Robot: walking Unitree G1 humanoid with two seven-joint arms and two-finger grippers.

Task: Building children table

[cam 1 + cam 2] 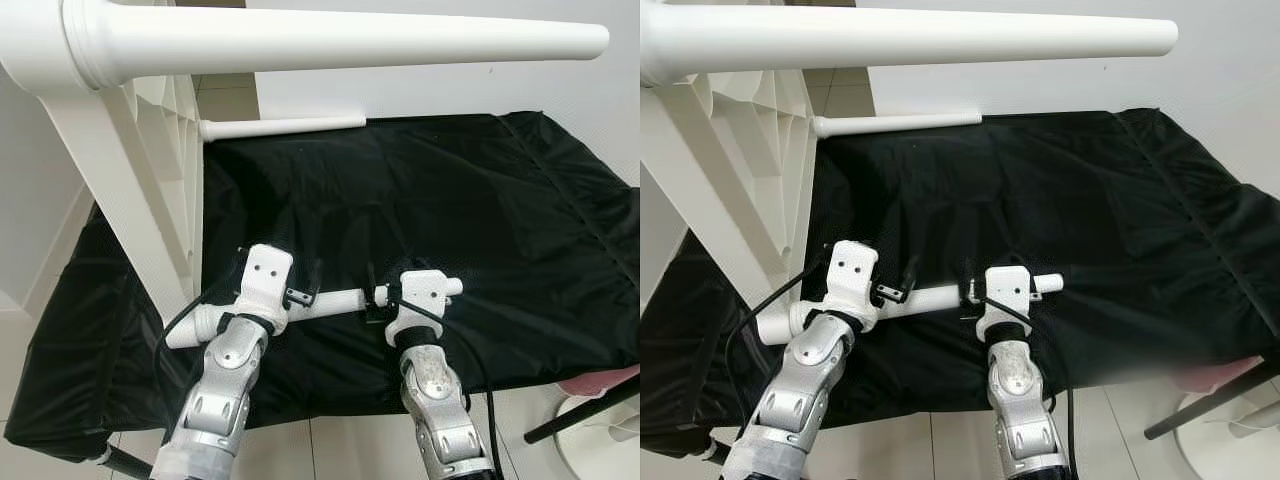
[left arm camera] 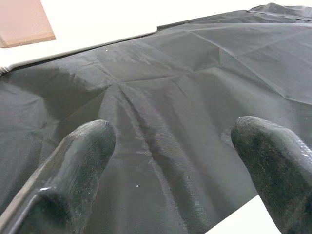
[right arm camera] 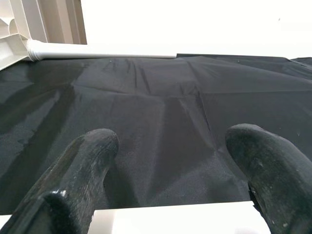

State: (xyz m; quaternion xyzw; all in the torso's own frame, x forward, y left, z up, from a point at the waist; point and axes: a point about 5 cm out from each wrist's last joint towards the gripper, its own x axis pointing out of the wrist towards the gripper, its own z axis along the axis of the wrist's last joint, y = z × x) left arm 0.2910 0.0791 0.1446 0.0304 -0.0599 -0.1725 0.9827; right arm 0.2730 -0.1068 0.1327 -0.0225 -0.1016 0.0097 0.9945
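Observation:
A white children's table (image 1: 150, 190) stands on its side at the left, on a black cloth (image 1: 460, 190). Three white legs stick out of it: an upper leg (image 1: 350, 40) close to the camera, a lower leg (image 1: 280, 126) just above the cloth and a third at the near lower corner. This third leg (image 1: 335, 300) lies crosswise on the cloth in front of me. My left gripper (image 2: 175, 161) and my right gripper (image 3: 170, 161) both hover over this leg, one near each end. Both are open, with only cloth between their fingers; a white edge shows at the base of the fingers.
The cloth spreads far to the right and back, with a white wall behind it. Tiled floor shows at its near edge. A pink thing (image 1: 600, 382) and a black bar over a white base (image 1: 590, 430) sit at the lower right.

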